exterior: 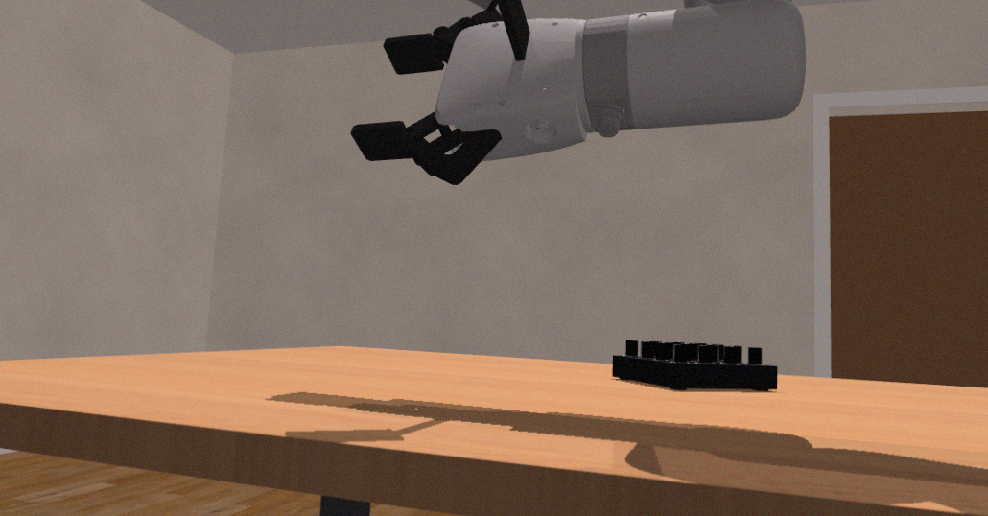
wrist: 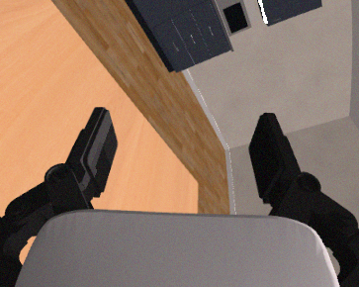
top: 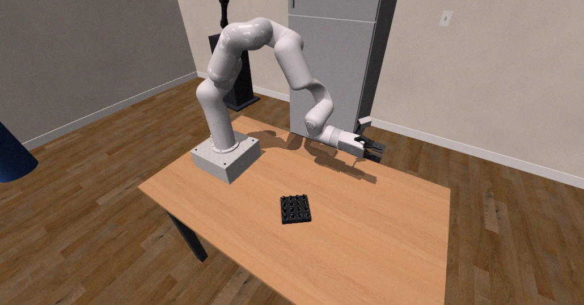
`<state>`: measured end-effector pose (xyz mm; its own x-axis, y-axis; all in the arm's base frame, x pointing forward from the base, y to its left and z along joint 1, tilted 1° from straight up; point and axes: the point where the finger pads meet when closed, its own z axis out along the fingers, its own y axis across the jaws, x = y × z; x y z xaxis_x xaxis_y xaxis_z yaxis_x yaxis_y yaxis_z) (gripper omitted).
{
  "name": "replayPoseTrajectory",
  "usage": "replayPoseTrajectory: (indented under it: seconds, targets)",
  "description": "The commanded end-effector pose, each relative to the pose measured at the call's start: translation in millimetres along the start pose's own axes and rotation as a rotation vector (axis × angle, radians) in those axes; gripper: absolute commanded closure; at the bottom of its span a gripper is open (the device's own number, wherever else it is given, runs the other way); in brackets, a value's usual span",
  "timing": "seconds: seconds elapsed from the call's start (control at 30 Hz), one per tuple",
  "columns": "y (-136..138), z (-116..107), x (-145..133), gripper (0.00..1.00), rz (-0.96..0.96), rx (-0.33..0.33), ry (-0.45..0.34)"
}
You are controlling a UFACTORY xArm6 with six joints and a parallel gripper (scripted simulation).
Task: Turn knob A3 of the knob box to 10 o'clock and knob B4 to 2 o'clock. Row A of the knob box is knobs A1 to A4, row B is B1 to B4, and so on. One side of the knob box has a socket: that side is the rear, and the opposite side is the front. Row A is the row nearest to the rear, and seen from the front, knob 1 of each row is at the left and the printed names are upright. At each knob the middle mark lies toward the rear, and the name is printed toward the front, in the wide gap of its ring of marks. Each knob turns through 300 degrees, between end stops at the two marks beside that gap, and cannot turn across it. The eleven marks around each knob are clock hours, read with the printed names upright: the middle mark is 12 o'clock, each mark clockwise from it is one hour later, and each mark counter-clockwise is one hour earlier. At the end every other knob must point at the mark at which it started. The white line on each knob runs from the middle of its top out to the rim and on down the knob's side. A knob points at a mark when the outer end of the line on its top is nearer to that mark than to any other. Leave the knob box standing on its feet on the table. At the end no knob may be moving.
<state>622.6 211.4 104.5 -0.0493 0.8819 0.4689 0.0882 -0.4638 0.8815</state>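
Note:
The black knob box stands flat on the wooden table, with rows of small black knobs on top. Its socket, the printed names and the line directions are too small to read. My gripper is open and empty. It points sideways, high above the table near its far edge in the top view, well away from the box. The knob box does not show in the wrist view.
The arm's grey base block stands at the table's left end in the top view. A tall grey fridge and a black pedestal with a small dark arm stand behind the table. The wrist view shows dark cabinets.

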Motion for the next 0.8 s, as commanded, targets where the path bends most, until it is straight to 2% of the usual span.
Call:
replayPoseTrajectory:
  seconds: [0.0,0.6,0.77]
  targets:
    - [1.9,0.9,1.4,0.00,0.001,-0.004,0.002]
    - [3.8,1.6,2.6,0.00,0.003,-0.007,0.003]
    - [3.3,-2.1,-1.7,0.00,0.031,-0.005,-0.025]
